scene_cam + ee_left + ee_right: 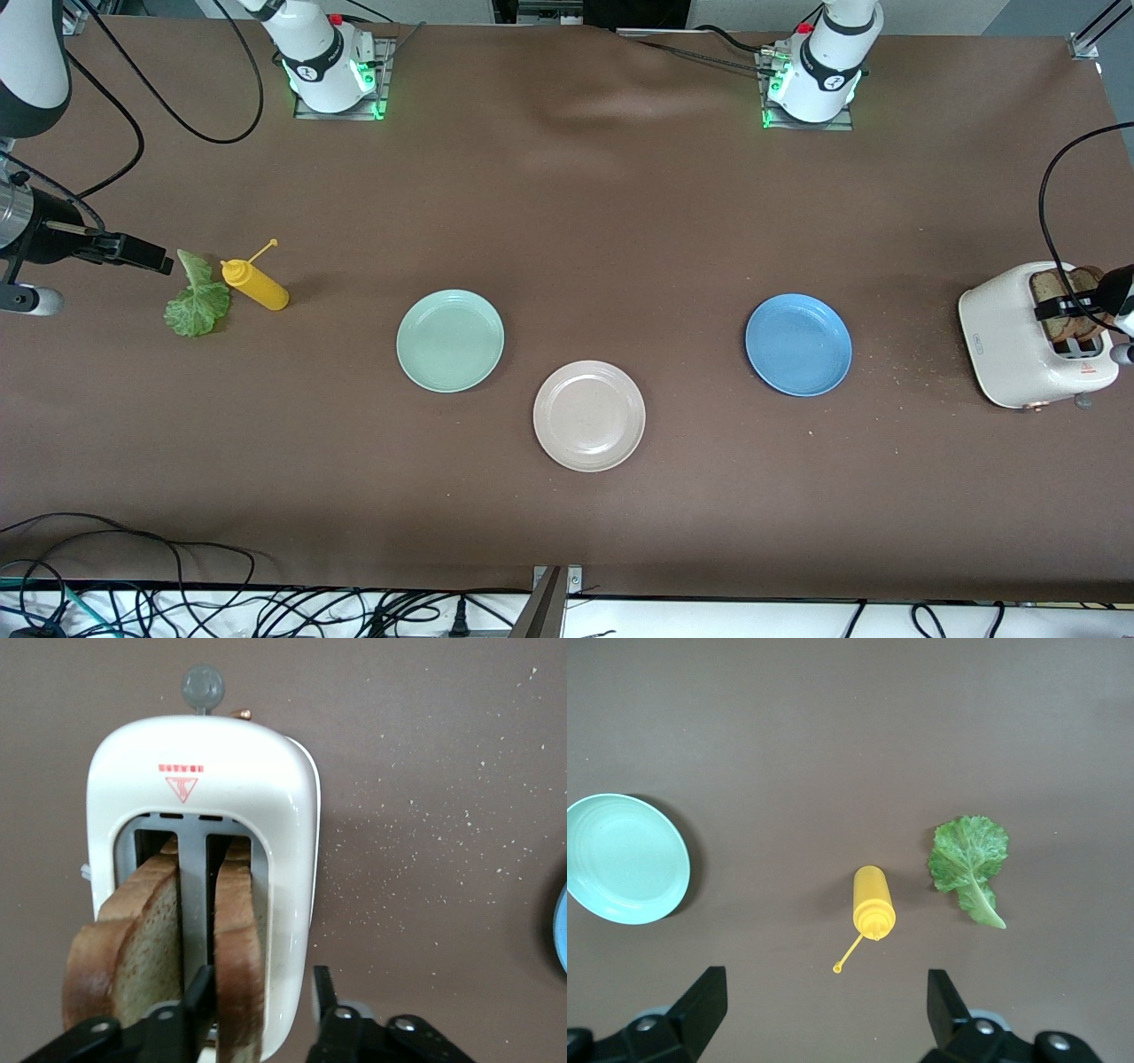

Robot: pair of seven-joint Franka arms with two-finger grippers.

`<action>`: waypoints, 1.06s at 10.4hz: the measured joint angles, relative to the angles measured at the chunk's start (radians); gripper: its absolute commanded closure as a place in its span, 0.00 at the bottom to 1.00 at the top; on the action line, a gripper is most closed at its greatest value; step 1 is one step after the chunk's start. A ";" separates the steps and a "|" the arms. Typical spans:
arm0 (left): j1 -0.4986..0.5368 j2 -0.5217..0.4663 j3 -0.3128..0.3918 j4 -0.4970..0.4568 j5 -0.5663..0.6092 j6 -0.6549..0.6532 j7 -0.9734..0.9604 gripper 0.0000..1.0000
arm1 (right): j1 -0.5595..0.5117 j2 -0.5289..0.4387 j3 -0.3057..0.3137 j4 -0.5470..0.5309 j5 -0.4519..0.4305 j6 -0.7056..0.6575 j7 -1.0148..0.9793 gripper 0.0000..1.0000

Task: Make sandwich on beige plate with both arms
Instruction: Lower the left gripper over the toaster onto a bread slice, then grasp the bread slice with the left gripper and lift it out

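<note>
Two brown bread slices stand in the slots of a white toaster at the left arm's end of the table. My left gripper is open over the toaster. In the left wrist view one finger sits between the slices, and the other is outside the toaster wall, so they straddle one slice. The beige plate lies bare, nearest the front camera. The green lettuce leaf lies at the right arm's end. My right gripper is open and empty, over the table beside the leaf.
A yellow squeeze bottle lies beside the lettuce. A mint-green plate and a blue plate lie either side of the beige plate, a little farther from the front camera. Crumbs are scattered between the toaster and the blue plate.
</note>
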 measured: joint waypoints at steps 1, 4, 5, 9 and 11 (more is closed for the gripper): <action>0.002 -0.018 0.003 -0.021 0.000 0.001 0.001 1.00 | 0.000 0.002 0.000 0.000 0.000 0.000 0.000 0.00; 0.004 -0.035 0.008 -0.047 0.018 0.020 0.002 1.00 | 0.000 0.004 0.000 0.000 0.000 0.000 0.000 0.00; 0.003 -0.036 0.008 -0.047 0.020 0.021 0.002 1.00 | 0.000 0.004 0.000 0.000 0.000 0.000 0.000 0.00; -0.001 -0.078 0.006 -0.027 0.023 0.022 0.025 1.00 | 0.000 0.004 0.000 0.000 0.000 0.000 0.000 0.00; -0.006 -0.104 0.000 0.009 0.018 -0.005 0.033 1.00 | 0.000 0.004 0.000 0.000 0.000 0.000 0.000 0.00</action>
